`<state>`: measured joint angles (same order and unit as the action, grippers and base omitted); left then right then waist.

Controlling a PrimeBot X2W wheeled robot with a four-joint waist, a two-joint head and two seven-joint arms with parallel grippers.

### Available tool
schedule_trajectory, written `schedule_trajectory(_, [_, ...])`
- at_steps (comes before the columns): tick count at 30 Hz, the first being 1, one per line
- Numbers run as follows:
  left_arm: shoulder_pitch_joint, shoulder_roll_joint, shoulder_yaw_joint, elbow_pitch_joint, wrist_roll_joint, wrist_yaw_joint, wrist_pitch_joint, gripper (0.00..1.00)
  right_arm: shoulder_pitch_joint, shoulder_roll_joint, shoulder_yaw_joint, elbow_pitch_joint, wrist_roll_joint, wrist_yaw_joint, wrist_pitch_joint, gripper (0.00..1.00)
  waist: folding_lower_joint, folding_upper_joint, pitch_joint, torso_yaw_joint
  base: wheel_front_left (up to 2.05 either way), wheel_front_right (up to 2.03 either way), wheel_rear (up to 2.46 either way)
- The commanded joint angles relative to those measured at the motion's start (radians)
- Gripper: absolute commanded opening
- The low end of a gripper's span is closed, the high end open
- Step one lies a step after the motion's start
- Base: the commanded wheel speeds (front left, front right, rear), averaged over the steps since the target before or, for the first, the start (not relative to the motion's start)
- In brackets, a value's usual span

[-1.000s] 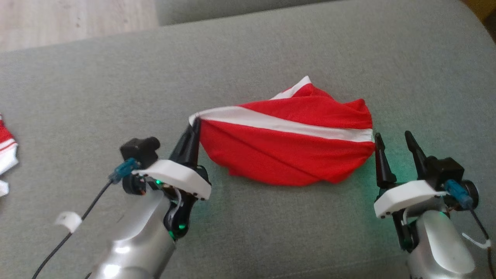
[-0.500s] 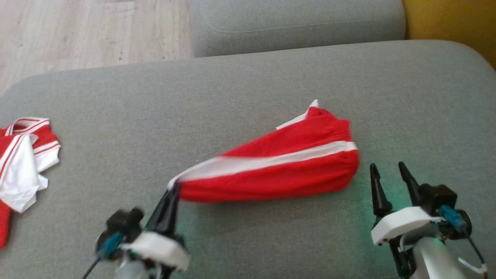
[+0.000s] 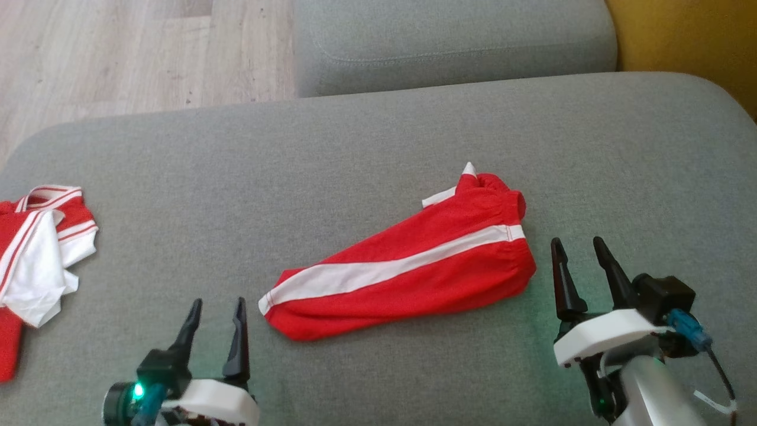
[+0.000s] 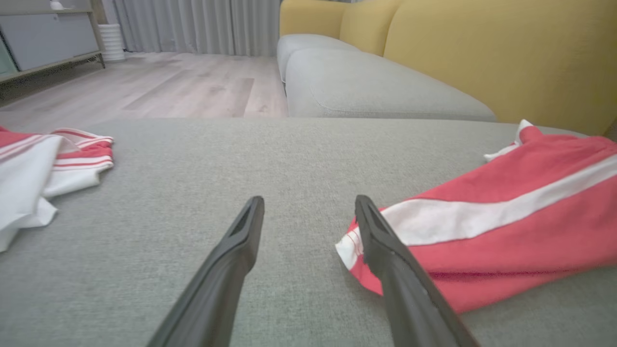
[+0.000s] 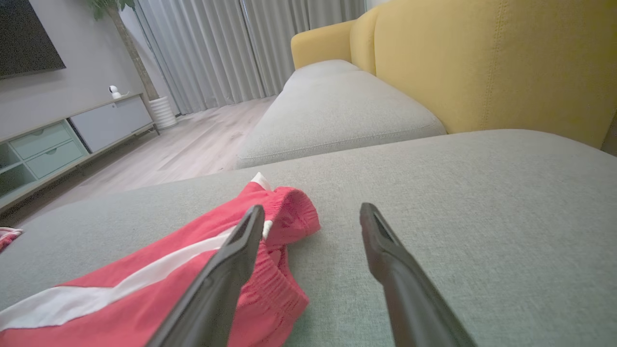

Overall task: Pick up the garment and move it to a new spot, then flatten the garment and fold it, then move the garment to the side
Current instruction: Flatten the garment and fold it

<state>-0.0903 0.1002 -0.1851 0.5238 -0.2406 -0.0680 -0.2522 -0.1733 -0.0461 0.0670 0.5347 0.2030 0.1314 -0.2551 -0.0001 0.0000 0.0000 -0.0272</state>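
One red garment (image 3: 402, 272), white-striped, is laid slantwise at the frame's centre on the grey cushion (image 3: 378, 136). One more red-and-white garment (image 3: 35, 248) is crumpled at the left edge, well apart. Two grippers are held spread and empty, each just beside an end of the red garment: the left gripper (image 3: 218, 302) at lower left, the right gripper (image 3: 576, 241) at lower right.

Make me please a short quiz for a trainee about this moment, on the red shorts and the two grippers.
1. True or false: the left gripper is shut on the red garment.
2. The garment lies on: A) the wooden floor; B) the grey cushion; C) a table.
3. Which gripper stands beside the garment's waistband end?
Key: 1 false, its jaws stand open beside the garment's other end; 2 B; 3 the right gripper.
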Motion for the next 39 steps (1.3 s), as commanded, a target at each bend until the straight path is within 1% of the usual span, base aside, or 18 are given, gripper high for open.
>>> schedule_trajectory(1, [-0.016,0.000,0.058,-0.054,0.023,0.013,-0.009,1.00,-0.020,-0.004,0.029,-0.041,0.009,-0.001,-0.007,1.00,0.0001,0.0000,-0.005,0.003,0.00,0.00,0.00])
schedule_trajectory(5, [0.026,-0.024,0.112,-0.102,0.061,0.033,-0.009,1.00,-0.016,-0.004,0.027,-0.048,0.012,-0.001,-0.007,1.00,0.0001,0.0000,-0.014,0.006,0.00,0.00,0.00])
schedule_trajectory(10, [0.059,-0.041,0.141,-0.108,0.081,0.027,-0.009,1.00,-0.004,-0.004,0.041,-0.022,0.007,-0.001,-0.007,1.00,0.0001,0.0000,-0.016,0.008,0.00,0.00,0.00])
schedule_trajectory(15, [0.055,-0.048,0.143,-0.106,0.090,0.015,-0.009,1.00,-0.014,-0.004,0.067,0.000,0.026,-0.001,-0.007,1.00,0.0001,0.0000,-0.007,0.018,0.00,0.00,0.00])
schedule_trajectory(19, [0.046,-0.049,0.128,-0.096,0.084,0.008,-0.009,1.00,-0.048,-0.004,0.119,0.042,0.105,-0.001,-0.007,1.00,0.0001,0.0000,0.006,0.038,0.00,0.00,0.00])
schedule_trajectory(20, [0.045,-0.050,0.116,-0.091,0.073,0.007,-0.009,1.00,-0.072,-0.004,0.143,0.081,0.168,-0.001,-0.007,1.00,0.0001,0.0000,0.013,0.051,0.00,0.00,0.00])
schedule_trajectory(24, [0.044,-0.050,0.097,-0.084,0.063,0.007,-0.010,1.00,-0.137,-0.004,0.170,0.165,0.261,-0.001,-0.007,1.00,0.0001,0.0000,0.030,0.078,0.00,0.00,0.00])
schedule_trajectory(31, [0.045,-0.050,0.094,-0.077,0.056,0.007,-0.010,1.00,-0.214,-0.004,0.222,0.264,0.321,-0.001,-0.007,1.00,0.0001,0.0000,0.040,0.103,0.00,0.00,0.00])
schedule_trajectory(35, [0.047,-0.050,0.094,-0.075,0.053,0.008,-0.010,1.00,-0.231,-0.004,0.232,0.280,0.341,-0.001,-0.007,1.00,0.0001,0.0000,0.038,0.105,0.00,0.00,0.00])
schedule_trajectory(39, [0.049,-0.050,0.088,-0.074,0.045,0.007,-0.010,1.00,-0.241,-0.004,0.233,0.286,0.387,-0.001,-0.007,1.00,0.0001,0.0000,0.030,0.101,0.00,0.00,0.00])
